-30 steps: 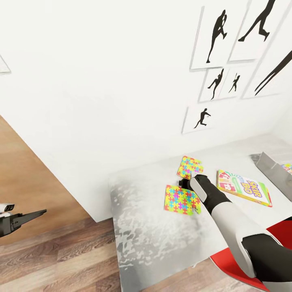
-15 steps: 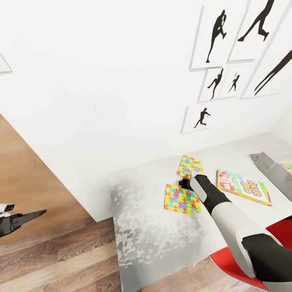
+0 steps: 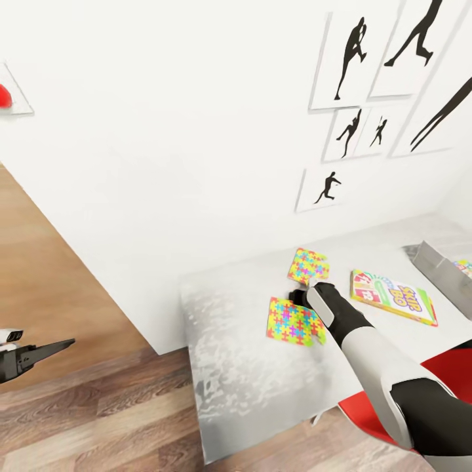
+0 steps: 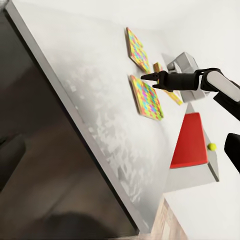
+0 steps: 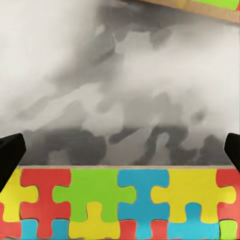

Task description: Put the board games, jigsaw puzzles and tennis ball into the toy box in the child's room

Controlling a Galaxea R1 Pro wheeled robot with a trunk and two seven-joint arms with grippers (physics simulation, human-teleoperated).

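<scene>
Two jigsaw puzzles, near and far, flat on the table; right end effector poised between them, fingers spread wide. Left end effector: empty.

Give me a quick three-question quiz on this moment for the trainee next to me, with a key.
1. True or false: the right gripper hangs over the table between the near jigsaw puzzle and the far jigsaw puzzle.
2. What lies on the table between the two puzzles and the toy box? A) a Monopoly box B) the Skip-Bo board game C) a teddy bear
3. Fill in: in the right wrist view, the right gripper's jaws stand ____ (open or shut).

Key: 1 true; 2 B; 3 open.
</scene>
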